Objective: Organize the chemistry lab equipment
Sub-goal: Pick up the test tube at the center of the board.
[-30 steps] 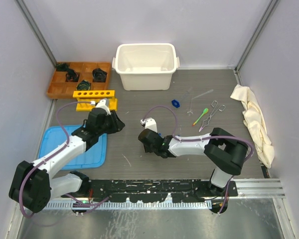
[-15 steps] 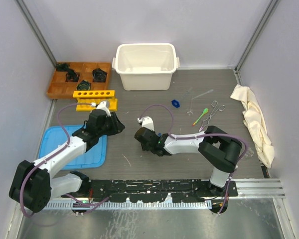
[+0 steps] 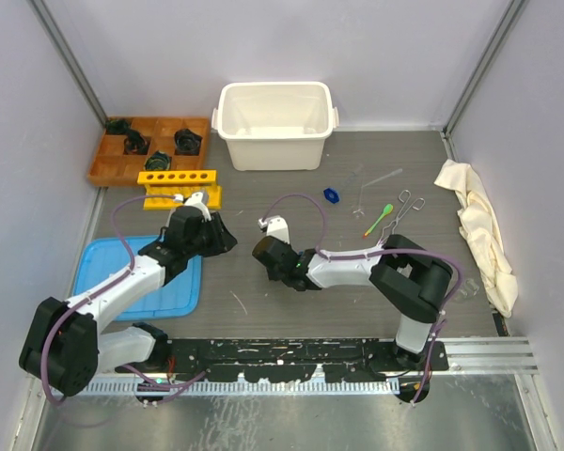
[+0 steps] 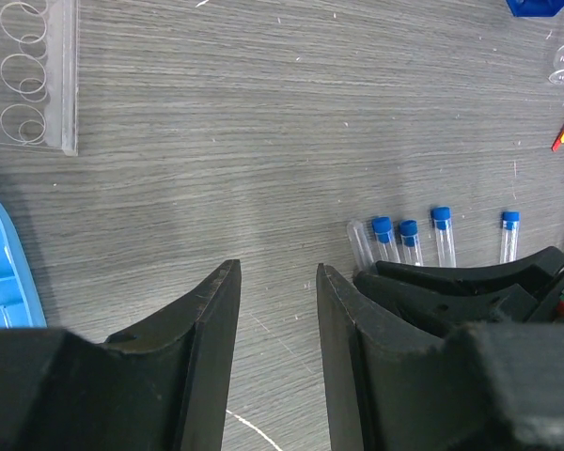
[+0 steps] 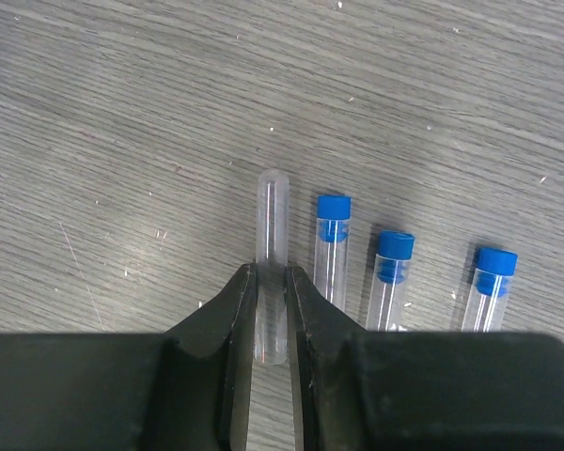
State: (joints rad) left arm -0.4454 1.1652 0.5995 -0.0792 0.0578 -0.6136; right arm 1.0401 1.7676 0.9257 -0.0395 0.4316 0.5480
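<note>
The right gripper (image 5: 271, 274) has its two fingers drawn in narrow against the sides of a bare tube (image 5: 272, 216), one on each side, near the end closest to the wrist. The tube lies flat on the table (image 5: 122, 113) with its rounded end poking out ahead of the fingertips and no blue cap showing. Gripping across the width seems meant to stop the round glass rolling away as it is lifted.

Just right of the fingers, three capped tubes (image 5: 332, 246) lie side by side, parallel to the held one and apart from it, so the near finger can slip down between them without knocking any.

Further left, the left gripper (image 4: 277, 277) hangs over bare table, its fingers partly spread with nothing between them. It is likely waiting, or ready to take the tube.

Beyond that gripper stands the yellow rack (image 3: 179, 186), well apart from the tubes. It is the probable home for this one.
</note>
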